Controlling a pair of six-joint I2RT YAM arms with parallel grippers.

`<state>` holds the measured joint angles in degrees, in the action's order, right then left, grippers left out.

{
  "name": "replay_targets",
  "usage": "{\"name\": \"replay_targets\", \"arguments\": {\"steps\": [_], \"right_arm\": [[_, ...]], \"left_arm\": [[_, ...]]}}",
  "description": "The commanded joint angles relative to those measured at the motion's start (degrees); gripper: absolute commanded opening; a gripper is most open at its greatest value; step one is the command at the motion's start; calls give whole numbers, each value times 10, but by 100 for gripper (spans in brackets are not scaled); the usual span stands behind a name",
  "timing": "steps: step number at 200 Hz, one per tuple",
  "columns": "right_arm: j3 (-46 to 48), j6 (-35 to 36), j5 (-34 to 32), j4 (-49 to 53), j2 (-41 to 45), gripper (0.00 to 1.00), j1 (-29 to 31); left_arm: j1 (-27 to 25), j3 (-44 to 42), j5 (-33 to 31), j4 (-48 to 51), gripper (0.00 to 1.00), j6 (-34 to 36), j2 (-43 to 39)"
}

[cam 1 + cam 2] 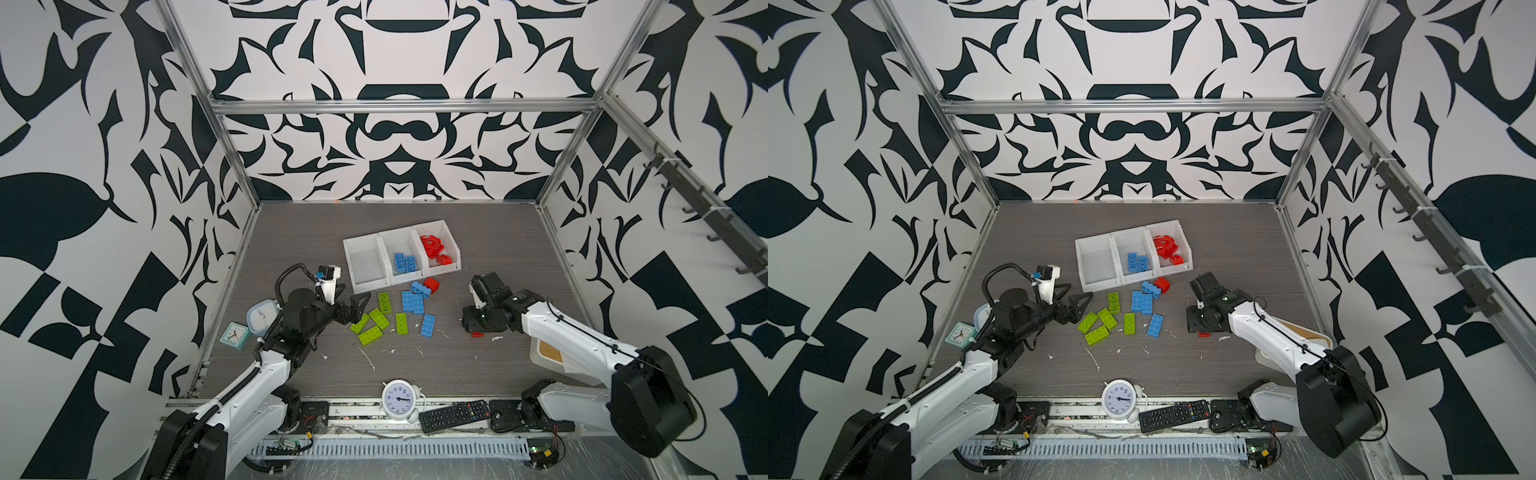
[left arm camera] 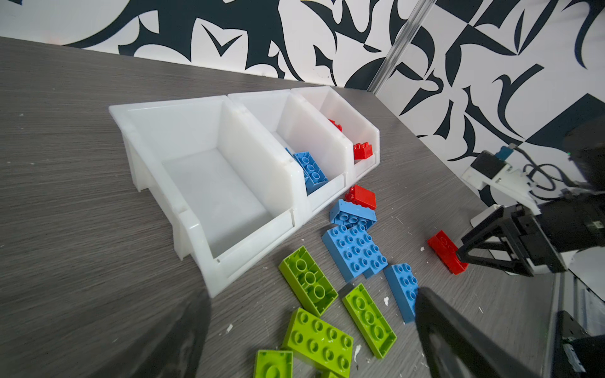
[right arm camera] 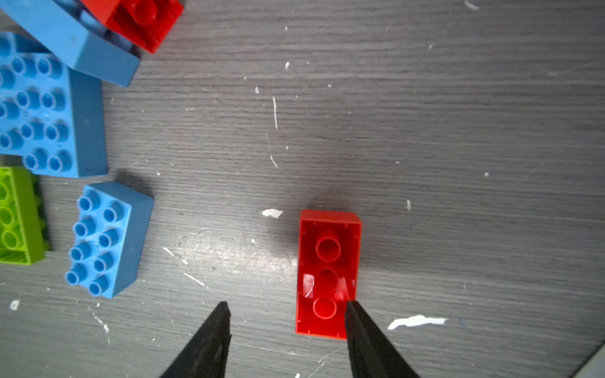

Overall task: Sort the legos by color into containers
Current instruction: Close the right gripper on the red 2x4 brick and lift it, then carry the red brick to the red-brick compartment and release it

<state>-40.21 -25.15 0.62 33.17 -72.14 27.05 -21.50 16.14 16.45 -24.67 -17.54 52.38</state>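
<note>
Fig.: R end effector (image 3: pixel 288 304) half-open, empty, above upturned red 2x4 brick (image 3: pixel 327 261) on desk (image 3: pixel 458 163); brick's long axis lay along fingers, offset toward one tip. L end effector (image 1: pixel 359 309) wide open, empty, farther off.

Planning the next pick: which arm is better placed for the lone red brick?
Right. The right gripper hangs over the red brick, jaws apart; the left gripper is by the green bricks.

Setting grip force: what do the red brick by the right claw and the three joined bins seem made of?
Red brick: rigid moulded plastic, glossy; glare patches on its hollow underside. Joined bins: likely plastic, milky white, satin; thin walls look translucent.
</note>
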Motion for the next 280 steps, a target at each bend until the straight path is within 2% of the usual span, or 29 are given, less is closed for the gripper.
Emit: {"name": "replay_targets", "arguments": {"steps": [1,19,35,88,115,152,225,280], "right_arm": [[-1,5,-24,-25,-22,59,0],[-8,15,-33,-24,-53,59,-9],[-10,16,-11,-34,-76,59,-22],[-23,17,-4,-35,-107,57,-24],[-18,16,-6,-37,-100,54,-23],[-15,15,-4,-39,-96,43,-23],[-15,19,-4,-27,-72,33,-23],[-35,34,25,-18,-20,27,-24]], "left_arm": [[-1,7,10,-14,100,5,-14],[-1,4,3,-16,100,6,-13],[-1,5,5,-18,100,5,-7],[-1,4,3,-17,100,8,-11],[-1,3,-1,-16,100,9,-16],[-1,4,2,-16,100,9,-13],[-1,5,3,-15,100,6,-15],[-1,6,5,-15,99,5,-16]]}}
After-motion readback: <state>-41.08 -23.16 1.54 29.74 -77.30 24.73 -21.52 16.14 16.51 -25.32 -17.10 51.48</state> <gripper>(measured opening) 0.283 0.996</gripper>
